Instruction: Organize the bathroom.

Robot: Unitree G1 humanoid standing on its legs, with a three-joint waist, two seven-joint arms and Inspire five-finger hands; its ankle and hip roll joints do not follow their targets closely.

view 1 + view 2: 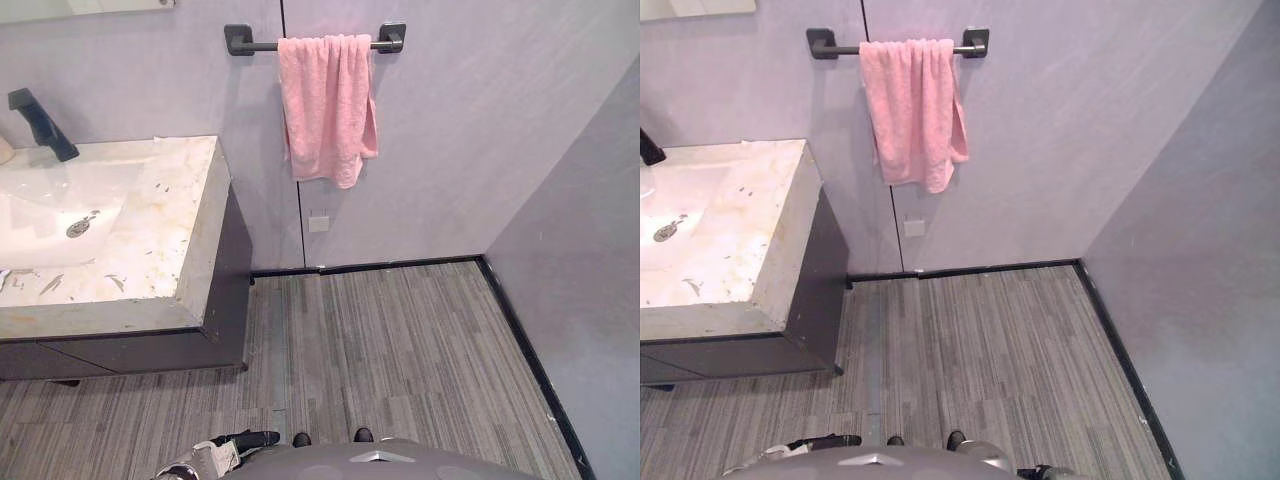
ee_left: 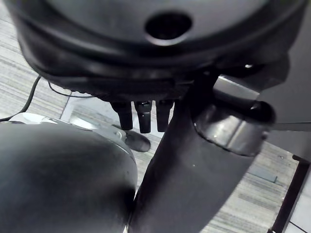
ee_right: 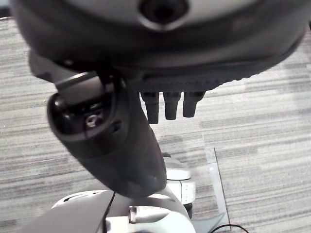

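The pink towel hangs over a dark rail at the upper centre of the left eye view. It is bunched toward the rail's middle and its lower edge is uneven. At the left, the sink sits in a pale marbled tabletop above a dark cabinet, with a black tap at the upper left.

The left hand hangs low, fingers straight and relaxed, holding nothing. The right hand is likewise extended and empty over the striped floor.

Hazards:
- A pull on one hanging side would likely slide the towel off the rail, since nothing visible fixes it there.
- An upward reach by the left arm passes the tabletop's front right corner; a swing outward risks contact with it.
- A small item at the tabletop's lower left edge is too indistinct to identify; a sweep across the surface could dislodge it.

Clearances:
- Open floor lies at the centre and lower right, bounded by a dark skirting at the back wall and a side wall at the right.
- The widest approach to the rail runs through the gap between cabinet and side wall.
- A small wall plate sits below the towel, clear of it.
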